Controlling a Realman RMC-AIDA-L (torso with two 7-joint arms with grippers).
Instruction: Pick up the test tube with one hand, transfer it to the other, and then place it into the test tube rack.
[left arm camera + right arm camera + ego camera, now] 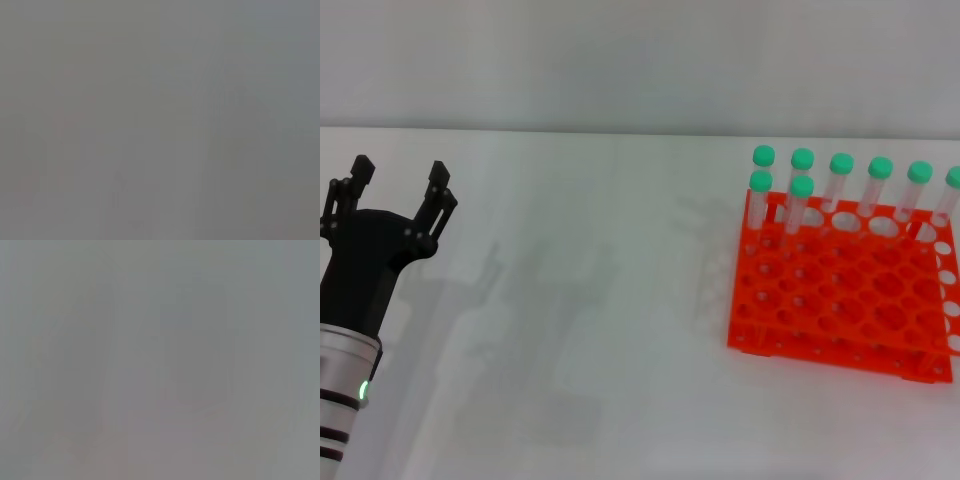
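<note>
In the head view the orange-red test tube rack (840, 290) stands on the white table at the right. Several clear tubes with green caps stand upright in its far rows, one of them at the left end (801, 205). I cannot tell which is the task's tube. My left gripper (398, 180) is at the far left, well apart from the rack, open and empty, fingers pointing away from me. My right gripper is out of view. Both wrist views show only a grey blur.
The white table (590, 330) runs from the left gripper to the rack, with faint shadows on it. The rack's right end reaches the right edge of the head view.
</note>
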